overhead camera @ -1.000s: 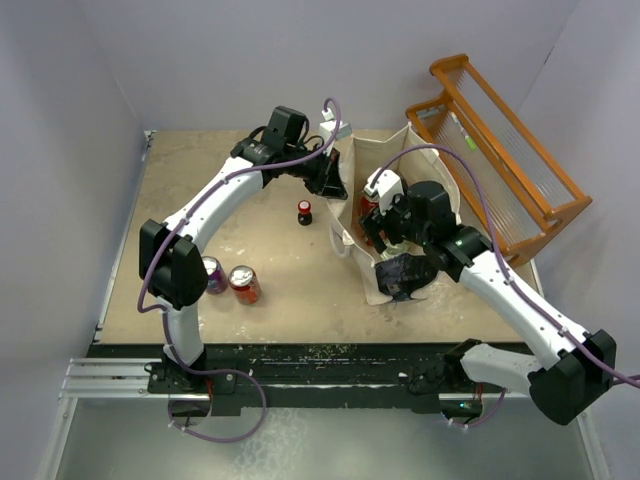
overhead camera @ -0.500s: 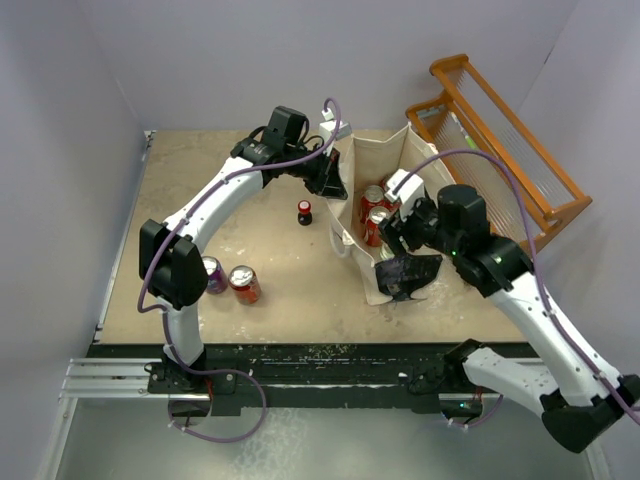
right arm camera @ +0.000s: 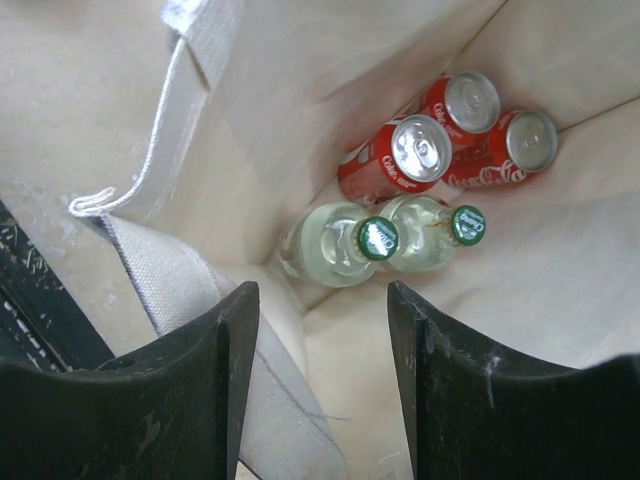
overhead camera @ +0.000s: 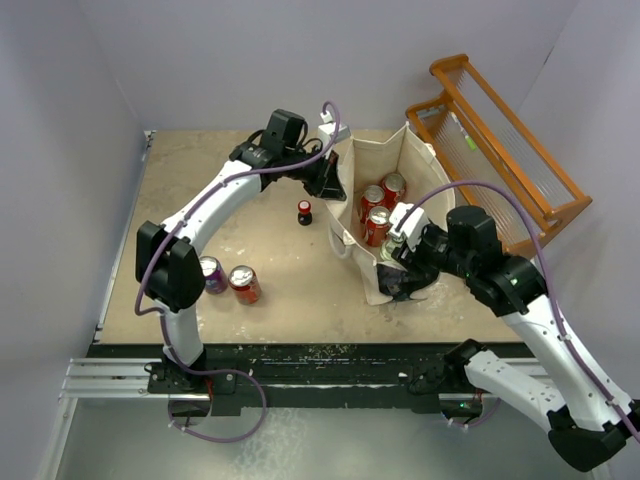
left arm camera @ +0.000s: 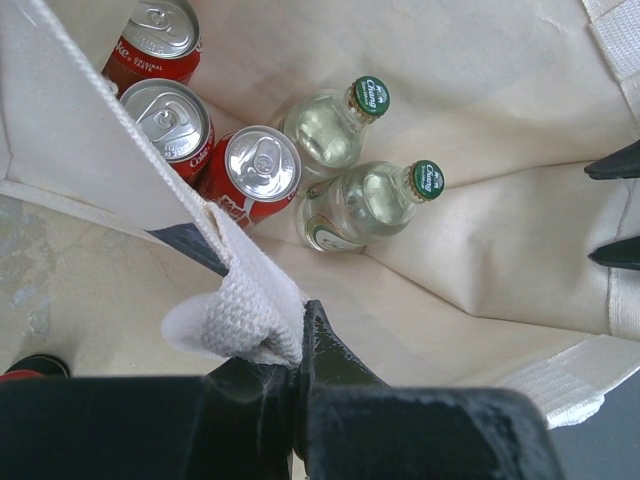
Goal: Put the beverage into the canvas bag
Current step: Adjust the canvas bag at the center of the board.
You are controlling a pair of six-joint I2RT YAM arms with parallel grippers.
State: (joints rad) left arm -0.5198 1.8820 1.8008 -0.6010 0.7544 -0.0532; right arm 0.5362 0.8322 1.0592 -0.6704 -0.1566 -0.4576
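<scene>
Top external view first: the cream canvas tote bag point(overhead camera: 375, 160) stands open on the tan tabletop point(overhead camera: 290, 280), right of centre and just in front of the orange wooden rack point(overhead camera: 500, 150). Red soda cans point(overhead camera: 377, 208) show inside it, three of them. The left gripper point(overhead camera: 328, 180) is at the bag's left rim. The right gripper point(overhead camera: 400, 250) hovers over the bag's near end. Out on the table, a small dark bottle with a red cap point(overhead camera: 304, 212) stands just left of the bag. A purple can point(overhead camera: 213, 274) and a lone red can point(overhead camera: 243, 284) sit side by side, well apart from the bag on the left.

Left wrist view now: the left gripper point(left arm camera: 300, 340) is clenched hard on the woven cream handle strap point(left arm camera: 245, 315) of the bag point(left arm camera: 480, 100). Down in the bottom, the red soda cans point(left arm camera: 255, 170) cluster together. Two clear glass bottles with green caps point(left arm camera: 370, 200) sit touching each other, right beside the cans. Black fingertips point(left arm camera: 618, 255) of the right gripper poke in at the right edge.

Right wrist view: the right gripper point(right arm camera: 322, 300) looks at a slant into the bag point(right arm camera: 560, 260), its jaws parted and released, with nothing between them. Below the gap sit the green-capped bottles point(right arm camera: 340, 245), and the red soda cans point(right arm camera: 400, 155) are just beyond them.
</scene>
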